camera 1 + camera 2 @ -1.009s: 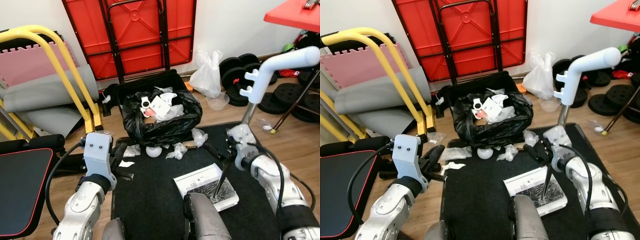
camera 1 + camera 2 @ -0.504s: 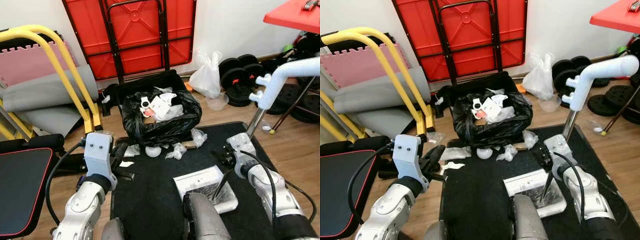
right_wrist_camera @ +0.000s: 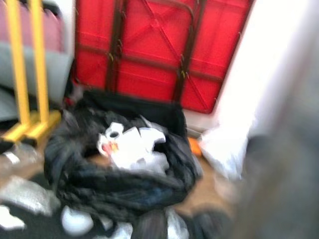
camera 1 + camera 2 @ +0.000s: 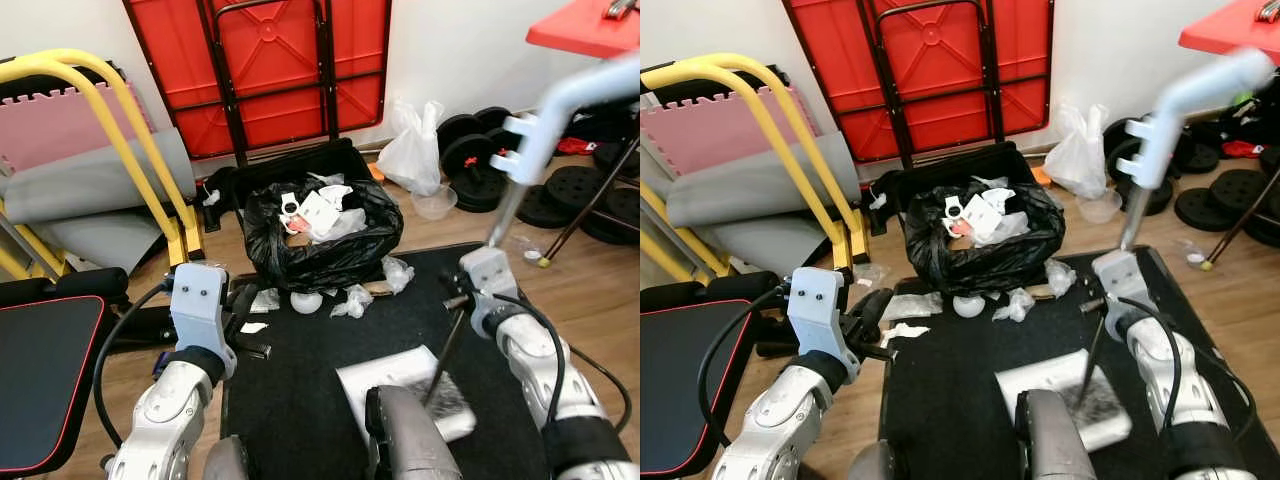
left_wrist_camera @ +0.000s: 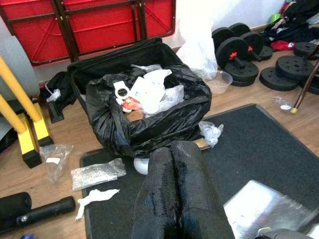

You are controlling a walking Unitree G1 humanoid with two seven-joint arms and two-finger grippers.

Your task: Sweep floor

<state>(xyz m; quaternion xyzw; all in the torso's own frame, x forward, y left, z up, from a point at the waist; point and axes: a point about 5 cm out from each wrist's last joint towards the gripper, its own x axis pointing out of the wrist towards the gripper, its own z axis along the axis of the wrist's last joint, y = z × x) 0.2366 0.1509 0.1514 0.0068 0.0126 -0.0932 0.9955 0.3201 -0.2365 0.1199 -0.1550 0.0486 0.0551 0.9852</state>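
Matting, black, covers the floor before a rubbish-stuffed black bag. Right gripper is clamped on the long-handled dustpan, its flat white pan down on the black mat mid-stroke, I judge. Left gripper, fingers together and empty, hovers near the bag. Wrappers at the bag's foot call for the next stroke.

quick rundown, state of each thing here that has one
black bin bag: open, full of white rubbish
red folding table: folded, leaning on the wall
left gripper: shut, empty, above the black mat
right gripper: shut on the long-handled dustpan
white plastic bag: knotted, by the wall
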